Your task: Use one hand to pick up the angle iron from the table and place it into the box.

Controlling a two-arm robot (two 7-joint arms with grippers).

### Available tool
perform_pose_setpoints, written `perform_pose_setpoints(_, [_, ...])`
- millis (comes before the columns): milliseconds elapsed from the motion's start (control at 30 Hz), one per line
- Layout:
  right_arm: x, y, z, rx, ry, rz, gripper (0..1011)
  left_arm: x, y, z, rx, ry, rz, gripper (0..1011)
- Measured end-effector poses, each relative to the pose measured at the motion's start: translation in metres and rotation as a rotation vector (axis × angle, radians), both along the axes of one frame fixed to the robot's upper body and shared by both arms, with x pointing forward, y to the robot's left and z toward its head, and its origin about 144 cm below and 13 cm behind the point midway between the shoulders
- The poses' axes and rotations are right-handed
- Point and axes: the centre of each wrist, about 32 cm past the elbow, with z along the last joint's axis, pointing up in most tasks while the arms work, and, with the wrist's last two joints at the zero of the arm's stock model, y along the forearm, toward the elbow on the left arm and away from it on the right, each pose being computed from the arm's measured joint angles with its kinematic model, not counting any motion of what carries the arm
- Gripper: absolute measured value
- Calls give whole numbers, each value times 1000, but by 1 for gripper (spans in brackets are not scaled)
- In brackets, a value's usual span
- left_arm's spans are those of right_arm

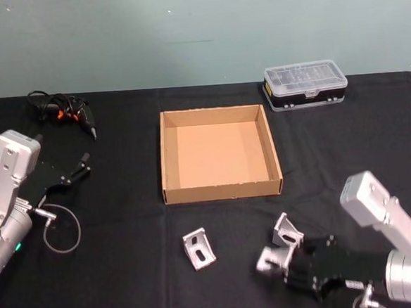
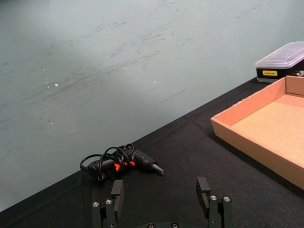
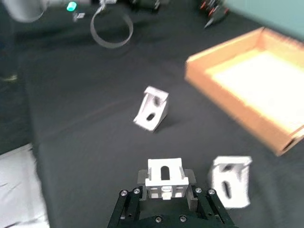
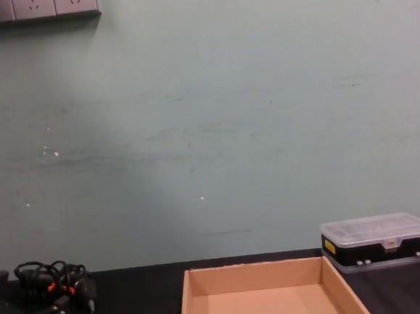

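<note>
At the near right of the table (image 1: 130,286), the right end effector (image 1: 284,263) is clenched on one angle iron (image 1: 269,261) — the bracket sits between its black fingers, nearer than the box's right corner. A second angle iron (image 1: 287,229) lies just beyond it, and a third angle iron (image 1: 199,248) sits to the left, apart from both. Over the table's left side, the left end effector (image 2: 160,190) hangs released, fingers spread. Farther back, mid-table, stands the box (image 1: 222,191). A bundled cable (image 1: 60,108) lies far left — a clear-lidded plastic case (image 1: 305,85) far right.
</note>
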Motion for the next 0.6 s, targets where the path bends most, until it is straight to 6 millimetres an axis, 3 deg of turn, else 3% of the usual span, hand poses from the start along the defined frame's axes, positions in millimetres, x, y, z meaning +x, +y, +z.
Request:
perform_pose_setpoints(400, [15,16,48,-12,-220,-118,456,0,0,0,0,0,0,1000])
perform_pose_setpoints(600, [40,28,62,-10,-265,-169,453,0,0,0,0,0,0,1000])
